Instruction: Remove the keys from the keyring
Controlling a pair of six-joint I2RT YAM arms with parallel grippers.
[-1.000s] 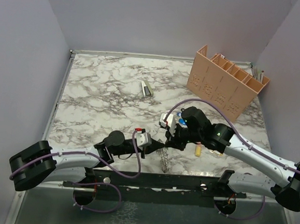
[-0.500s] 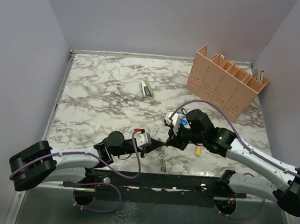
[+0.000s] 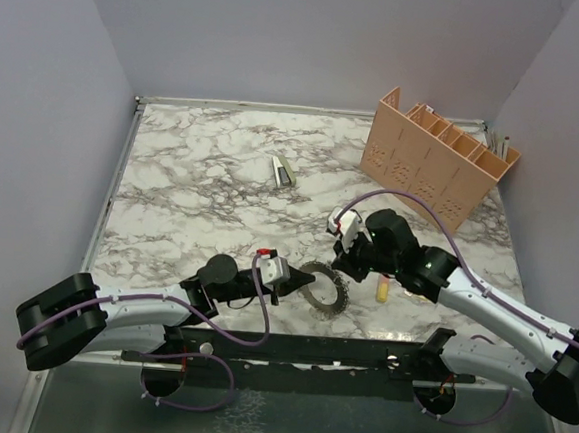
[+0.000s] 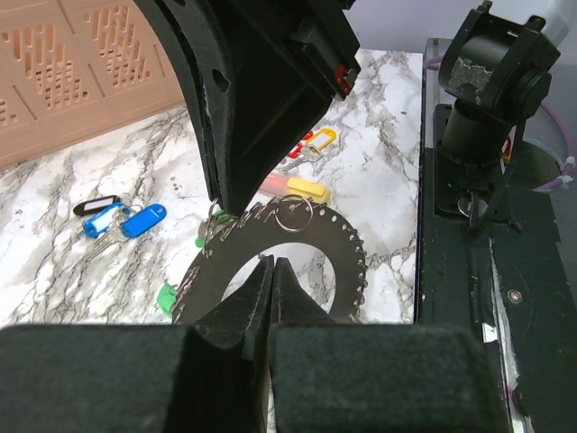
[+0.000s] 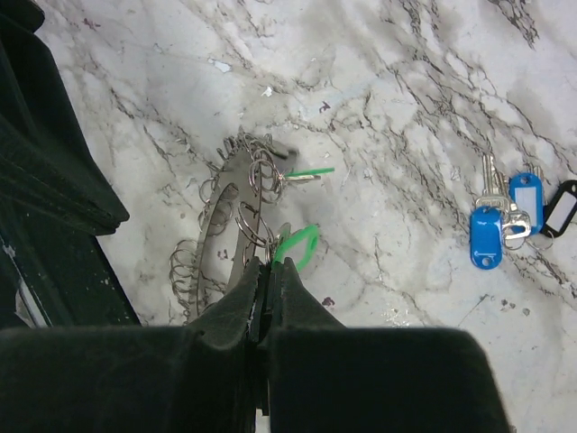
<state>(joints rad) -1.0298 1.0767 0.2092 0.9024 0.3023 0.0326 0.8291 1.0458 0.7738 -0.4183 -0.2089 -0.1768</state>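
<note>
Currently, the left gripper (image 4: 272, 267) is clamped on the keyring (image 4: 341, 257) at its inner edge. The right gripper (image 5: 267, 271), jaws together, sits at the ring's rim beside a green key (image 5: 302, 238); blue keys (image 5: 487, 236) lie well apart.

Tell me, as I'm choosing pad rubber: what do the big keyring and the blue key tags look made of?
Keyring: thin sheet metal, probably steel, dull grey. It is flat, with punched holes along its rim. Blue key tags: likely moulded plastic, smooth and slightly glossy, evenly coloured, on silvery metal keys.
</note>
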